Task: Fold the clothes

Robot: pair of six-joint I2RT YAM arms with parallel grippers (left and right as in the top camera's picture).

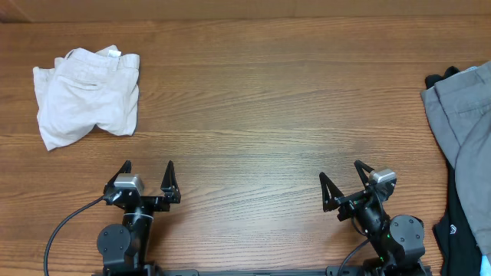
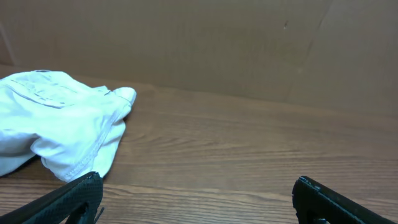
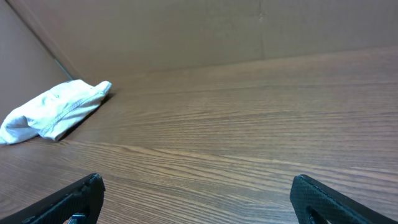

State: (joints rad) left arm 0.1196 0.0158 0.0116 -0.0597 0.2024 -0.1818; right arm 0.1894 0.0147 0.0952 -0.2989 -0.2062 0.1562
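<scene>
The clothes, a pair of cream shorts (image 1: pixel 87 96), lie crumpled at the far left of the wooden table, a stitched pocket facing up. They also show in the left wrist view (image 2: pixel 59 127) and, small, in the right wrist view (image 3: pixel 53 111). My left gripper (image 1: pixel 147 170) stands open near the front edge, well short of the shorts and a little to their right. Over at the front right, my right gripper (image 1: pixel 342 173) is open too, far from them. Bare wood shows between both pairs of jaws (image 2: pixel 196 186) (image 3: pixel 196 183).
A grey garment (image 1: pixel 464 115) lies at the right edge of the table, with a black garment bearing a small white logo (image 1: pixel 454 228) below it. A cardboard-brown wall (image 2: pixel 249 43) runs along the far side. A cable (image 1: pixel 65 222) trails from the left gripper.
</scene>
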